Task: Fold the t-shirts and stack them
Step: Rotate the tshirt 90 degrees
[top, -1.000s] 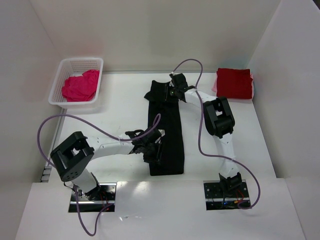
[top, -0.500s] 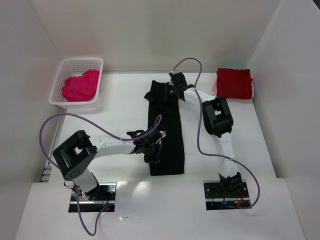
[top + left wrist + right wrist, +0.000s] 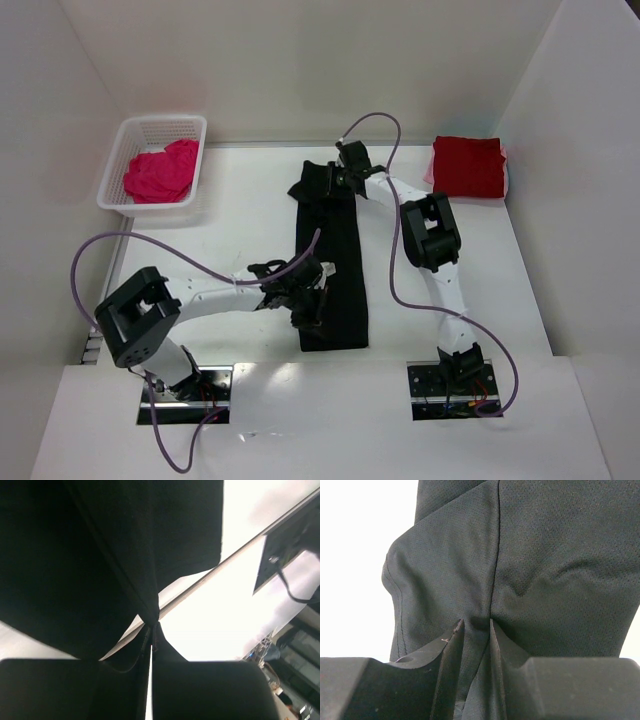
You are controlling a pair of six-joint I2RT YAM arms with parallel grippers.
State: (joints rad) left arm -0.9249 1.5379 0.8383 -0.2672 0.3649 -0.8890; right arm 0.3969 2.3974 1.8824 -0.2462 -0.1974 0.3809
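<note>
The black t-shirt lies as a long narrow strip down the middle of the table. My left gripper is at the strip's left edge near its near end. In the left wrist view the left gripper is shut, with a pinch of the black t-shirt lifted from the table. My right gripper is at the strip's far end. In the right wrist view the right gripper is partly open over the black t-shirt. The dark red t-shirt lies folded at the far right.
A white mesh basket at the far left holds the crumpled magenta-pink t-shirt. White walls close off the table on the left, back and right. Purple cables loop above both arms.
My left gripper has shut on the black t-shirt's left edge, and the left arm's elbow has swung left and nearer. The right gripper has closed slightly and stayed at the far end.
</note>
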